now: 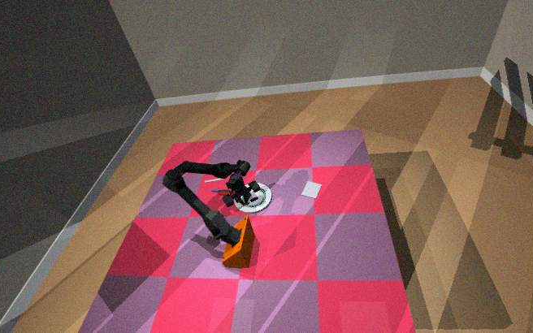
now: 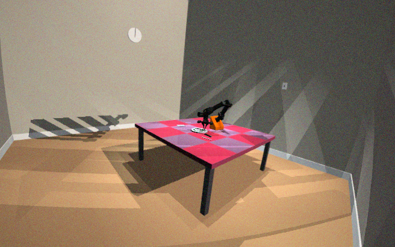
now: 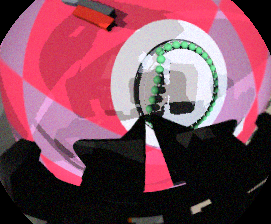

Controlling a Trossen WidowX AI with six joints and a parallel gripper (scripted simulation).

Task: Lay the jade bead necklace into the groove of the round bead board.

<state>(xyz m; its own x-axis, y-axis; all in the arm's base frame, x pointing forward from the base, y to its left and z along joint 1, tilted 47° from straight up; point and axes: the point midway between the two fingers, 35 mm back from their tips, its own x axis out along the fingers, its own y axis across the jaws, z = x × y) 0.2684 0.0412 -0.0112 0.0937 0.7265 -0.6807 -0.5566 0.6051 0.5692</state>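
Observation:
The round bead board [image 1: 252, 211] [image 3: 122, 75] is white, with a dark ring groove, and lies flat on the checkered table. The jade bead necklace [image 3: 184, 45] is a string of green beads on the board. Its top and right stretches follow the groove in the wrist view. Its left stretch runs inward of the groove, which shows bare and dark there. My gripper [image 3: 147, 117] [image 2: 204, 129] points down over the board's near-left part in the wrist view and is shut on the necklace near the lower end of that left stretch. The fingertips hide the held beads and part of the lower groove.
A red and grey object [image 3: 93, 17] lies beside the board. A thin white strip [image 1: 214, 179] [image 2: 206, 138] lies beyond it. A white square [image 1: 311, 189] [image 2: 180, 125] lies on the board's other side. The arm's orange base [image 1: 238, 252] [image 2: 216, 123] stands near the board.

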